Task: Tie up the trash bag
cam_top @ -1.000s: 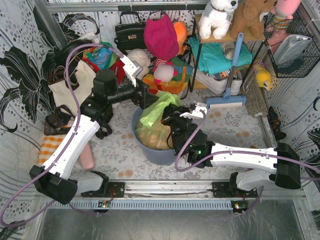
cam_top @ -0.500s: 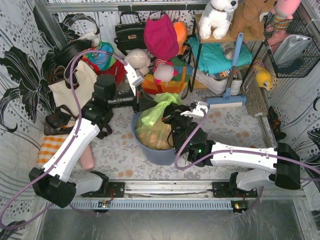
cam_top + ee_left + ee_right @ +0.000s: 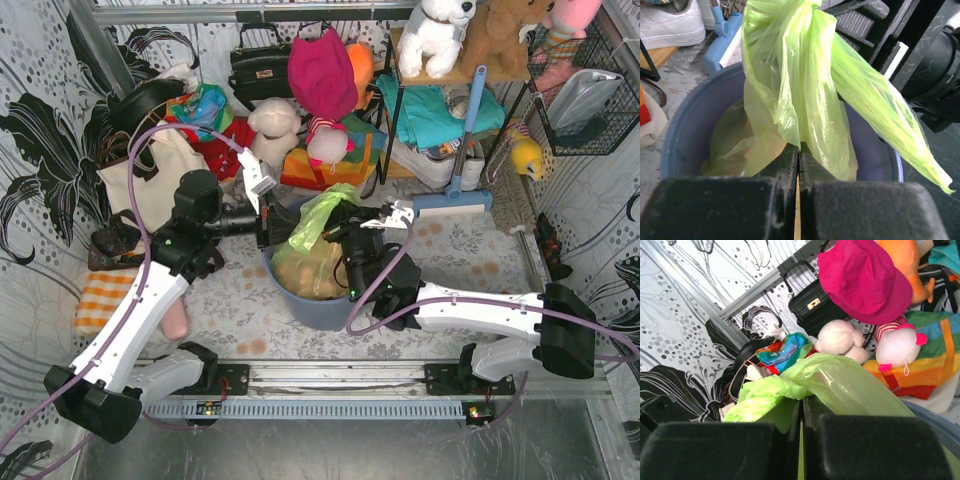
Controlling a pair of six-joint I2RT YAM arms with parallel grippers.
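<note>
Trash bag (image 3: 318,222) is sitting inside the blue-grey bin (image 3: 322,308), with its gathered green top standing up between the two arms. Left gripper (image 3: 272,228) is pinching the film from the bag's 9 o'clock, jaws pressed together on a fold; right gripper (image 3: 345,228) is clamping the twisted neck from 3 o'clock
</note>
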